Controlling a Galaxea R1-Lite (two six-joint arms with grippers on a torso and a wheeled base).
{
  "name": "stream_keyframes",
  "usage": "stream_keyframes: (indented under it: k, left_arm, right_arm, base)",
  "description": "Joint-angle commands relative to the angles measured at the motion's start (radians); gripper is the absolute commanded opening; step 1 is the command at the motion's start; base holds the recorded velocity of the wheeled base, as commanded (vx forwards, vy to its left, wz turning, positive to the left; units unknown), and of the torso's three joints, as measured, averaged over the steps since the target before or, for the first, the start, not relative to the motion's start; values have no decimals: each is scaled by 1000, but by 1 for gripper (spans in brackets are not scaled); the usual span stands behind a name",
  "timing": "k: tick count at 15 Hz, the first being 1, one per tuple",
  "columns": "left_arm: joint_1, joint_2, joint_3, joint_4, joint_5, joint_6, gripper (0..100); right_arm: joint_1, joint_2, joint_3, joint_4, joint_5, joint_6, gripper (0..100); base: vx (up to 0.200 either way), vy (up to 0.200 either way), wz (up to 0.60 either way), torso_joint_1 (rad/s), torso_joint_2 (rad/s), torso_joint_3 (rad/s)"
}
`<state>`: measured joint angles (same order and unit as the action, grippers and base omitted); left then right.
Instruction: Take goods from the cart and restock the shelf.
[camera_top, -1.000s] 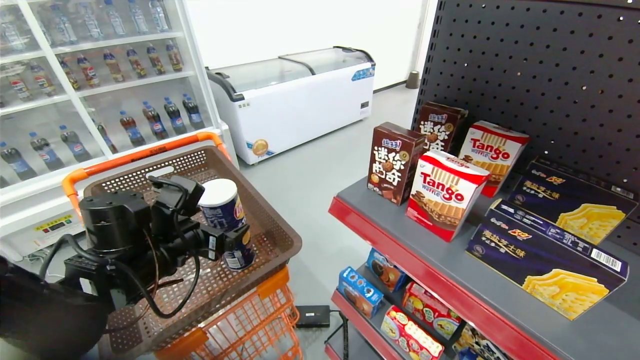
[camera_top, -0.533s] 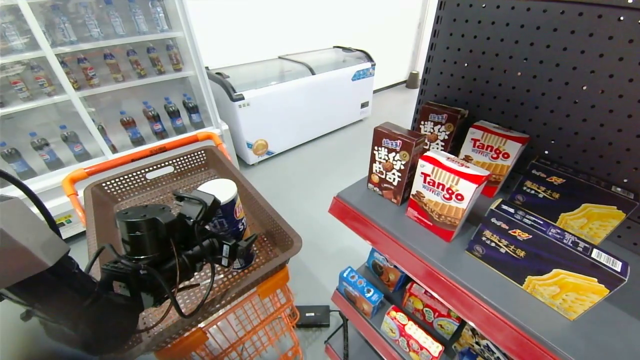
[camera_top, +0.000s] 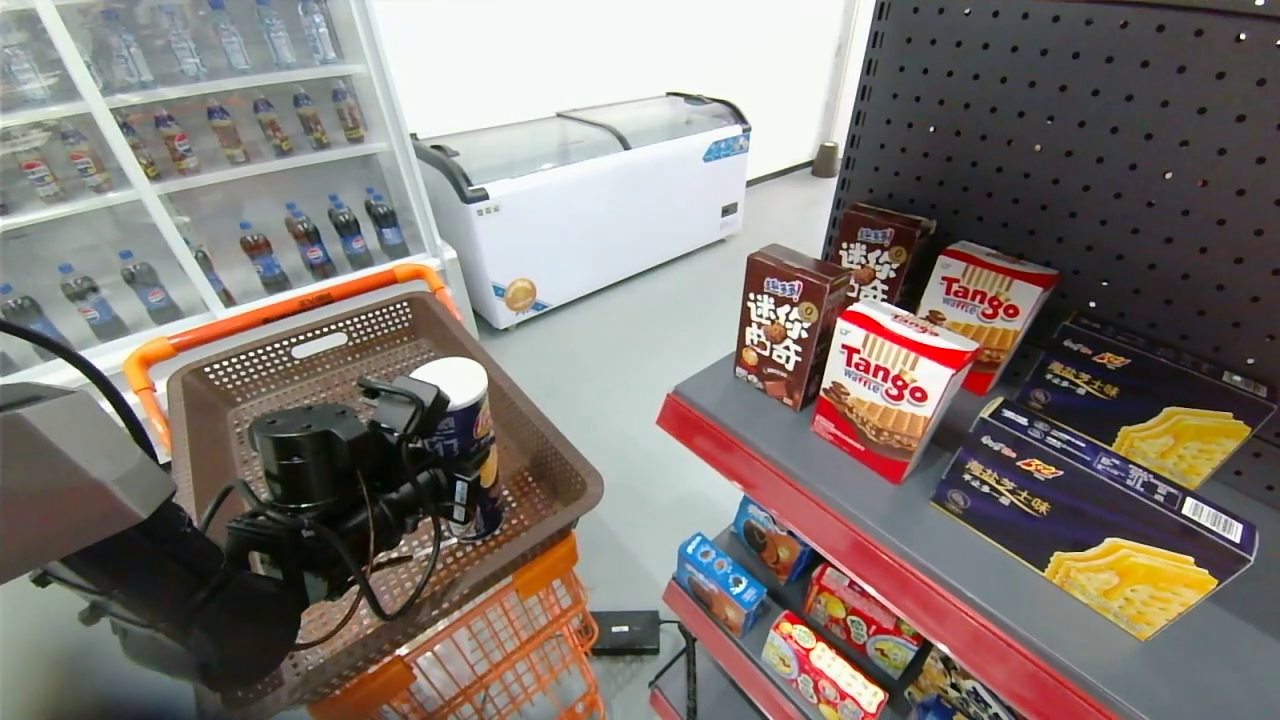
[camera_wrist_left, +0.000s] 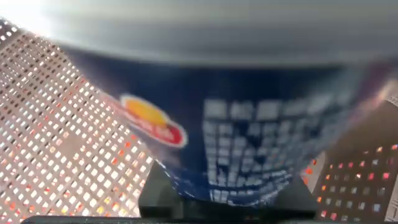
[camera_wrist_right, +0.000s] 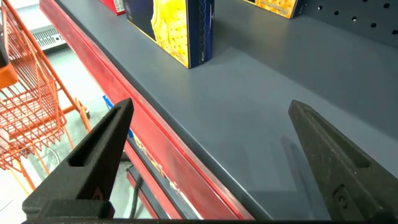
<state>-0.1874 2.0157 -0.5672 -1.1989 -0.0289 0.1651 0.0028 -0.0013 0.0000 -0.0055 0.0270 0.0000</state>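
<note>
Left tool (camera_top: 468, 488) is clamped on the blue can (camera_top: 462, 405), down in the cart basket (camera_top: 260, 365). Right tool (camera_wrist_right: 211, 155) gapes wide over the shelf (camera_wrist_right: 261, 81). Lift and placing both to come, I'd say.

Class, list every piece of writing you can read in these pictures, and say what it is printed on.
"Tango": front red and white box and rear red and white box.
"waffle": beneath it, on the front one.
"迷你曲奇": brown boxes.
Too small or blurred to read: dark blue boxes, can, fridge bottles, lower-shelf packs.
</note>
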Motion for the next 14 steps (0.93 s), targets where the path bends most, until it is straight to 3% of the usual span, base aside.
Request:
stream_keyframes:
  k: [1,3,4,5,6,8,9,10,11,12,13,14]
  left_arm:
    - [-18,-94,-14,81,-5,-9,0]
    - [-53,-204,-40,248,-42,-12,0]
    - [-86,-307,-102,424,-69,-24,0]
    - [-112,-342,-141,484,-83,-61,0]
    - [-129,-411,-181,567,-138,-82,0]
    - [-136,-493,-209,705,-259,-78,0]
    - [-139,-526,-194,737,-327,-75,0]
    - [-145,-551,-154,714,-348,-75,0]
    - [-156,-551,-140,696,-361,-87,0]
    - [-185,-551,-132,645,-430,-133,0]
    - [-185,-551,-132,641,-436,-136,0]
    - [-188,-551,-129,601,-480,-147,0]
  right_arm:
    - [0,1,0,-1,1,0,100]
    - [0,1,0,-1,1,0,100]
    - [0,1,0,-1,1,0,100]
    - [0,1,0,-1,1,0,100]
    - [0,1,0,-1,1,0,100]
    - [0,1,0,-1,1,0,100]
    - [0,1,0,-1,1,0,100]
    - [0,1,0,-1,1,0,100]
    - [0,1,0,-1,1,0,100]
    - [0,1,0,-1,1,0,100]
    - [0,1,0,-1,1,0,100]
    - [0,1,0,-1,1,0,100]
  base:
    - [0,0,0,0,0,0]
    - [0,0,0,0,0,0]
    - [0,0,0,0,0,0]
    - [0,0,0,0,0,0]
    - [0,0,0,0,0,0]
    - [0,0,0,0,0,0]
    - [0,0,0,0,0,0]
    - [0,0,0,0,0,0]
    - [0,0,0,0,0,0]
    - [0,0,0,0,0,0]
    - [0,0,0,0,0,0]
    - [0,0,0,0,0,0]
